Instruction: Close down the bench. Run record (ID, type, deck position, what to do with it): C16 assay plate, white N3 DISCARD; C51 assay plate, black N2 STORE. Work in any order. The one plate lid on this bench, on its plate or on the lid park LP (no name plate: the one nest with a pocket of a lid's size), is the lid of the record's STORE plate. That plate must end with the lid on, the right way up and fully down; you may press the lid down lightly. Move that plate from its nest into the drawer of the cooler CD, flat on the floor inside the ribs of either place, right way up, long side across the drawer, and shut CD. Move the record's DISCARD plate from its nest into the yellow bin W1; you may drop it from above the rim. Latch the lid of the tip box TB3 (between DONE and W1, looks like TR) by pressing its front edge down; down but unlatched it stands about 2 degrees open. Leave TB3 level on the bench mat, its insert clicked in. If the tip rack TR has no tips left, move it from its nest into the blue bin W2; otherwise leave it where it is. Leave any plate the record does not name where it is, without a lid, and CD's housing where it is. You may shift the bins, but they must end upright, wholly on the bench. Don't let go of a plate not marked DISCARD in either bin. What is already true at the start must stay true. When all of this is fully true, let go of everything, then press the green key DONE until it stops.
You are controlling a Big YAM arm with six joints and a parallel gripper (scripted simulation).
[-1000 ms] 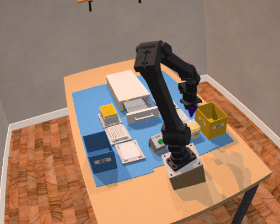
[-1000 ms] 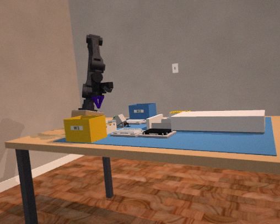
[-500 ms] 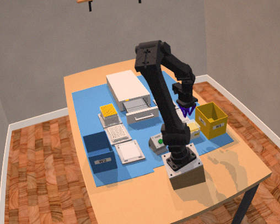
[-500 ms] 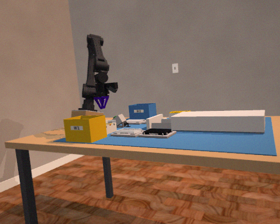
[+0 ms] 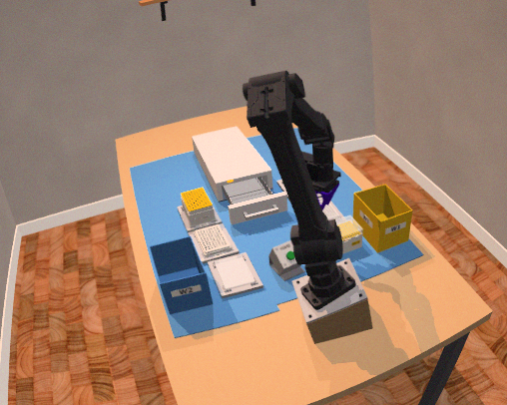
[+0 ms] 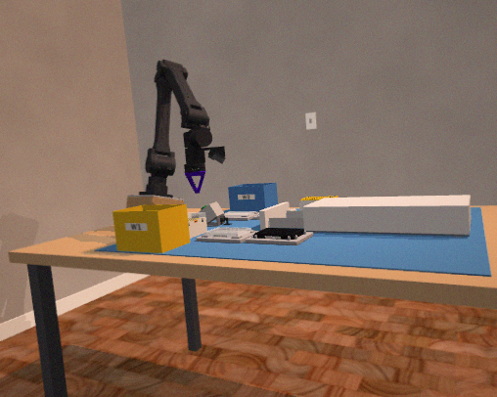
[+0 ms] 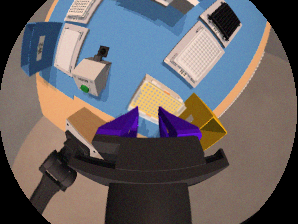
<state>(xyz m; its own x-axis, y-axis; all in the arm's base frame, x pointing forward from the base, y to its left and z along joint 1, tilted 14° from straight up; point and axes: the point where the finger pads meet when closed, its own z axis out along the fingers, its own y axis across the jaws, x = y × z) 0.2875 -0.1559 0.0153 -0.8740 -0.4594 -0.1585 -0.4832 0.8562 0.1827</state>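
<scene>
My gripper [image 6: 196, 183] hangs high above the bench, over the tip box TB3 [image 7: 160, 99] and near the white plate [image 7: 196, 56]. Its purple fingers stand a little apart with nothing between them. The white plate [image 6: 224, 235] and the black plate [image 6: 279, 234] lie in neighbouring nests, the black one without a lid. The yellow bin W1 [image 5: 382, 216] stands beside TB3 [image 5: 350, 231]. A flat lid lies in the lid park [image 5: 234, 273]. The cooler CD [image 5: 231, 160] has its drawer [image 5: 255, 202] pulled open. In the top view my arm hides both plates' nests.
The tip rack TR [image 5: 196, 202] shows yellow tips. Another pale plate [image 5: 214, 240] sits between TR and the lid park. The blue bin W2 [image 5: 181, 274] stands at the mat's front left. The green key DONE [image 5: 288, 257] is beside my arm's base [image 5: 333, 304].
</scene>
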